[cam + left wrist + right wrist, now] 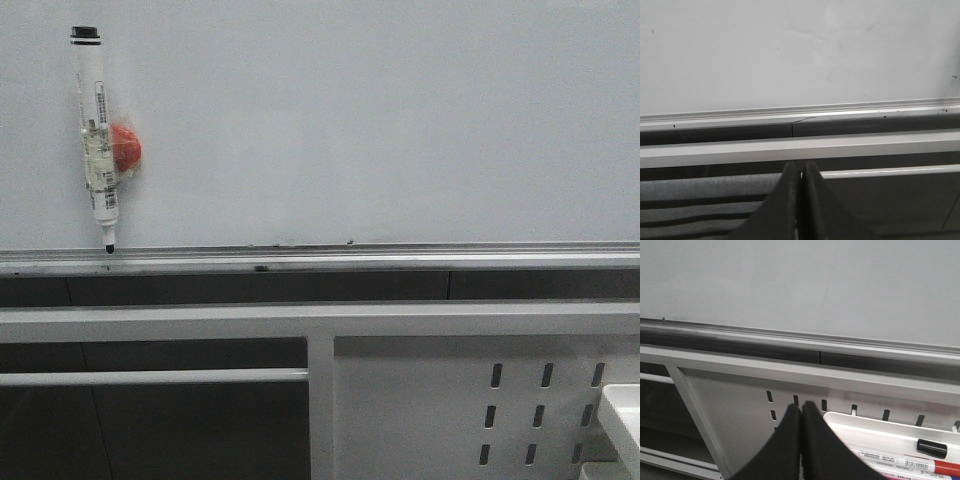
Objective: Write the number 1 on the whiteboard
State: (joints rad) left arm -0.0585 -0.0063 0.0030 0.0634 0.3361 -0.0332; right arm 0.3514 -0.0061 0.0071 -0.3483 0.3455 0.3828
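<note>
The whiteboard [380, 120] fills the upper part of the front view, pale and glossy, with a silver rail [330, 255] along its lower edge. No number 1 shows on it. A white marker with a black cap [97, 130] hangs tip down on the board at the left, taped to a red round magnet [126, 146]. The board also shows in the left wrist view [790, 50] and the right wrist view [800, 280]. My left gripper [800, 167] is shut and empty, below the rail. My right gripper [800, 407] is shut and empty, before the slotted panel. Neither gripper shows in the front view.
A white metal panel with slots [470, 400] stands below the board at the right. A white tray [890, 440] hangs on it and holds markers, one with a black cap [932, 448]. Grey frame bars [300, 322] run below the rail.
</note>
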